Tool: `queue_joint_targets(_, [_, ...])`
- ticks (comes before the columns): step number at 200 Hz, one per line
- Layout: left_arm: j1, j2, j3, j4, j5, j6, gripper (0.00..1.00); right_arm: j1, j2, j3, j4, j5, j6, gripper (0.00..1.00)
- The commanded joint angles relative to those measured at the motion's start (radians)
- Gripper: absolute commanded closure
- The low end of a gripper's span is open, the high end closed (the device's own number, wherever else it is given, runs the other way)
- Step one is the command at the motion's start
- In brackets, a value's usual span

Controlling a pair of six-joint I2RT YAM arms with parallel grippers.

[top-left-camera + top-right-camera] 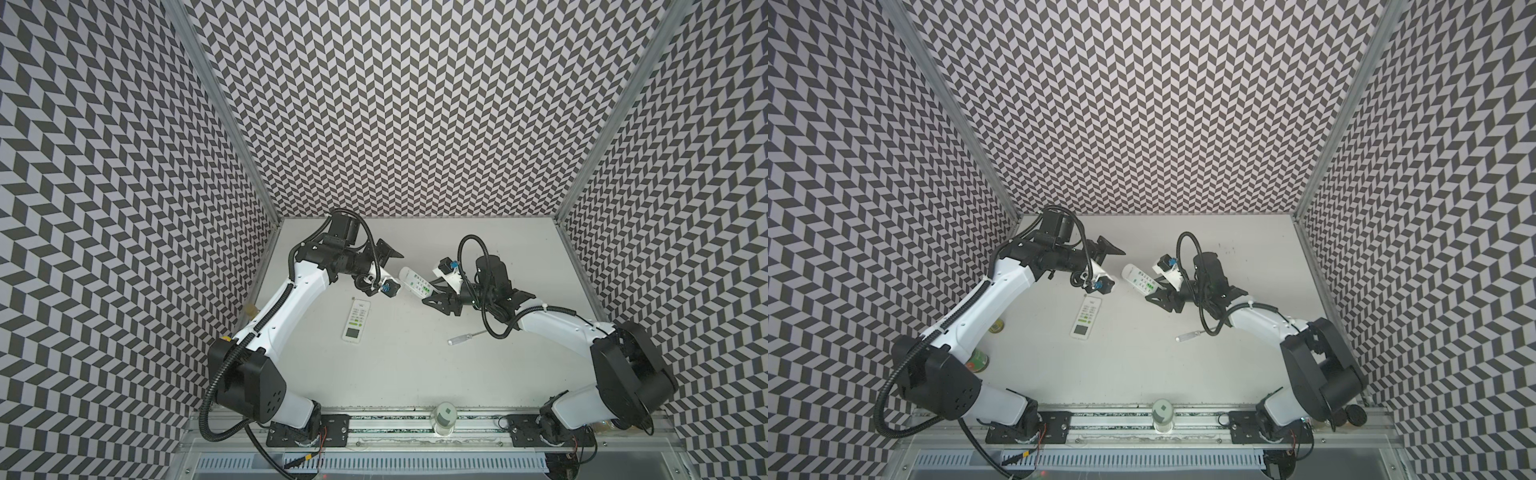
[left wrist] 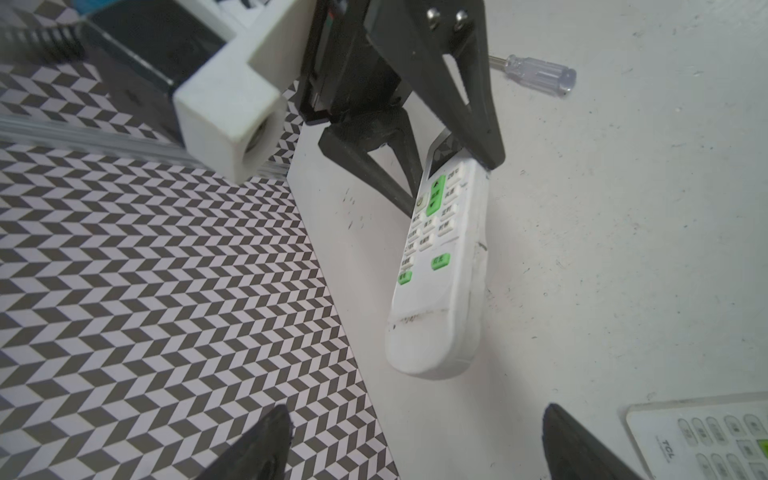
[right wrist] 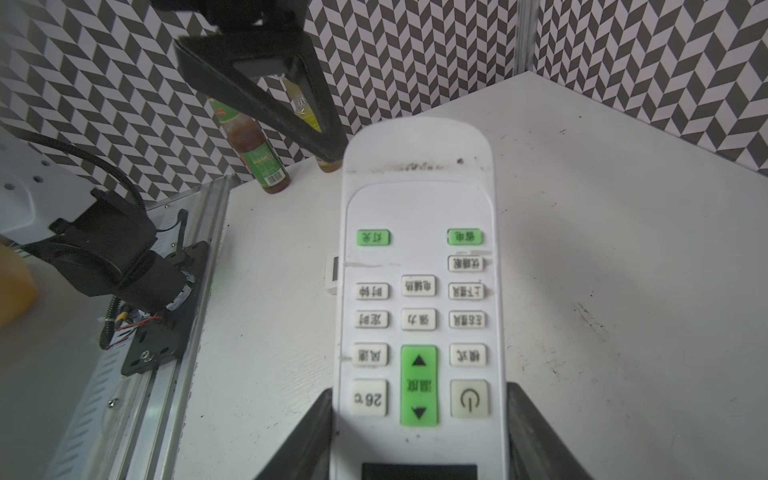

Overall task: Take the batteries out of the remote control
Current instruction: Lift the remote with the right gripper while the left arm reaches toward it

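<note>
The right gripper (image 3: 419, 415) is clamped on the held remote (image 1: 415, 284). Its two fingers press the long edges at the display end, and the jaws stand about half apart across the body's width. The held remote is lifted off the table (image 1: 415, 374) with its buttons facing up. Its plain end points toward the left gripper (image 2: 415, 411), which is spread wide with nothing in it, just past that end and not touching it. The batteries cannot be seen, since the held remote's back is turned away from every camera.

A second remote (image 1: 356, 321) lies flat on the table, nearer the front rail than the held remote and on the left arm's side of it, with its buttons up. A clear-handled screwdriver (image 1: 465, 337) lies on the table nearer the front than the held remote, on the right arm's side and well apart from it. Two bottles (image 3: 253, 153) stand at the table's edge, far beyond the held remote's free end
</note>
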Motion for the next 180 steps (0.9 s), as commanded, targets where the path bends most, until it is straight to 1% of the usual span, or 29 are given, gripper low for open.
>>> queue_joint_targets(1, [0.004,0.02,0.023,-0.086,0.065,0.306,0.06,0.006,0.01,-0.016,0.116,-0.067,0.015,0.59])
queue_joint_targets(21, [0.009,0.034,0.028,-0.107,0.104,0.407,0.08,0.012,0.021,0.001,0.084,-0.079,0.014,0.59])
queue_joint_targets(37, [0.009,0.048,0.026,-0.13,0.119,0.476,0.13,0.017,0.015,-0.023,0.131,-0.1,0.022,0.59])
queue_joint_targets(54, [0.012,0.053,0.006,-0.123,0.132,0.535,0.16,0.024,0.025,-0.026,0.148,-0.12,0.032,0.6])
queue_joint_targets(64, [0.017,0.058,0.008,-0.123,0.156,0.55,0.17,0.028,0.031,-0.014,0.131,-0.125,0.033,0.6])
queue_joint_targets(72, [0.022,0.066,0.014,-0.13,0.177,0.563,0.2,0.033,0.031,-0.013,0.13,-0.132,0.033,0.61])
queue_joint_targets(88, [0.033,0.075,0.007,-0.14,0.209,0.629,0.26,0.039,0.027,-0.032,0.177,-0.151,0.049,0.61])
queue_joint_targets(101, [0.041,0.075,-0.012,-0.13,0.235,0.684,0.27,0.043,0.034,-0.029,0.176,-0.16,0.057,0.61])
queue_joint_targets(121, [0.049,0.084,-0.012,-0.14,0.283,0.714,0.33,0.05,0.038,-0.025,0.162,-0.164,0.053,0.61])
queue_joint_targets(134, [0.053,0.085,-0.026,-0.148,0.297,0.75,0.36,0.051,0.036,-0.043,0.197,-0.173,0.057,0.61])
queue_joint_targets(147, [0.056,0.08,-0.044,-0.147,0.3,0.774,0.4,0.051,0.048,-0.033,0.184,-0.173,0.058,0.61])
queue_joint_targets(162, [0.06,0.079,-0.049,-0.161,0.314,0.779,0.43,0.052,0.056,-0.012,0.146,-0.175,0.052,0.61])
queue_joint_targets(180, [0.061,0.078,-0.068,-0.149,0.322,0.781,0.46,0.05,0.06,-0.012,0.156,-0.185,0.058,0.61])
